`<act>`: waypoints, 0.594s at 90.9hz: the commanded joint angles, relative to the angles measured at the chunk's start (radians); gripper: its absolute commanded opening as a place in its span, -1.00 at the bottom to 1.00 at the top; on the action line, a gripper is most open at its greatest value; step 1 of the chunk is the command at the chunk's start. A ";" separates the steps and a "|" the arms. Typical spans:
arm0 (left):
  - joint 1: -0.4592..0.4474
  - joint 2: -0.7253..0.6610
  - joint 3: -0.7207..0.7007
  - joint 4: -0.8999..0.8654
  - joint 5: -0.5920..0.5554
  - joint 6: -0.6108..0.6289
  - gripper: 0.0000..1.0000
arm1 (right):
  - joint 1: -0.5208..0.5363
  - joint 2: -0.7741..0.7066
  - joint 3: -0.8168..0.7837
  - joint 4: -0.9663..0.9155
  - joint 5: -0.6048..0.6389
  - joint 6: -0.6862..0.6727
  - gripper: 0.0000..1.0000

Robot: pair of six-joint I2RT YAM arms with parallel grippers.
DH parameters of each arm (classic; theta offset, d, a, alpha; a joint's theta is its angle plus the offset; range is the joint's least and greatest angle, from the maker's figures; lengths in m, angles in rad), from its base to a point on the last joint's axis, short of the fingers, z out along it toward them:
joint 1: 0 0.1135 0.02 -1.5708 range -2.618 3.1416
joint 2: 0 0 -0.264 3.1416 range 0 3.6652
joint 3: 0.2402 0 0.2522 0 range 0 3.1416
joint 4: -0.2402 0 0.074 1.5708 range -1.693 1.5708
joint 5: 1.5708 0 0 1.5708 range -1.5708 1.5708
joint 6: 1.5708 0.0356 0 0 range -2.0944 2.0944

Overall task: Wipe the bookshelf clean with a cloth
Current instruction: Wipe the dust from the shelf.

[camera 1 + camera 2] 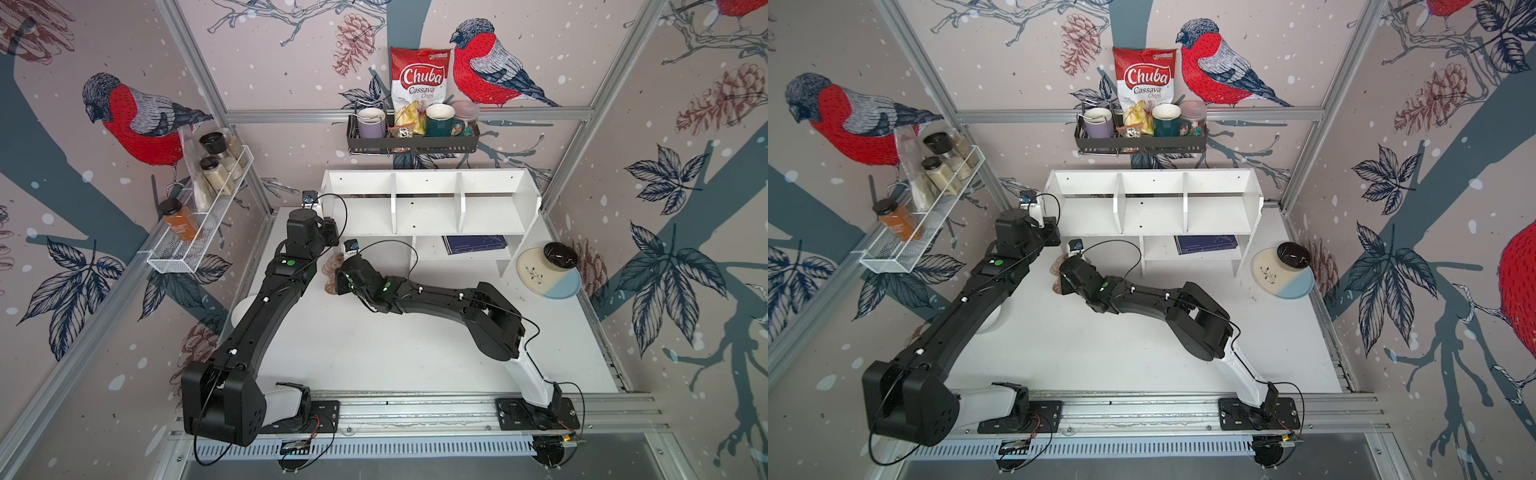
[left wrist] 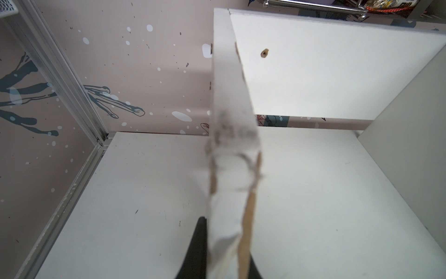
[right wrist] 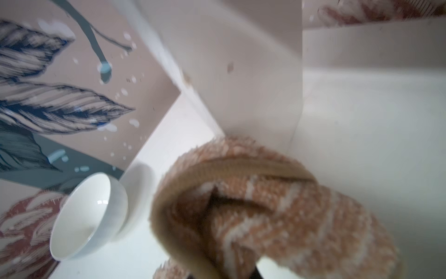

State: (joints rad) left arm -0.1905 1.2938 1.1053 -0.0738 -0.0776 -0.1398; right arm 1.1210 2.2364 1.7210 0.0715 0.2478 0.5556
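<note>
In a top view, the left arm (image 1: 257,316) and right arm (image 1: 436,297) are chunky matte-black links with white base segments (image 1: 530,374) on black plates (image 1: 320,415) near the lower edge. Each carries a green light (image 1: 291,262), small white clips (image 1: 264,300), a thin looping black cable (image 1: 388,241) and a blue-fronted wrist camera (image 1: 308,197).

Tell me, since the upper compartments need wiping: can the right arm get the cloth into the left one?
Probably yes. The right gripper holds the cloth low in front of the bookshelf's open, bare left compartment; the left gripper clamps the outer side panel, beside that path.
</note>
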 commanded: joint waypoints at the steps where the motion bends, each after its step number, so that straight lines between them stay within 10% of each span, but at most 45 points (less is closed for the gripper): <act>1: 0.003 -0.008 -0.001 0.017 0.104 -0.118 -1.00 | -0.004 -0.024 -0.003 0.008 0.011 0.016 -1.00; 54: 0.006 -0.004 -0.005 0.018 0.109 -0.115 -1.00 | -0.115 -0.482 -0.346 0.043 0.234 -0.065 -1.00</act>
State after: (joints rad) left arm -0.1867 1.2926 1.1034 -0.0727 -0.0715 -0.1387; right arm 1.0321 1.8351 1.4403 0.0776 0.4034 0.5179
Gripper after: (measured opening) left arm 0.135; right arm 0.085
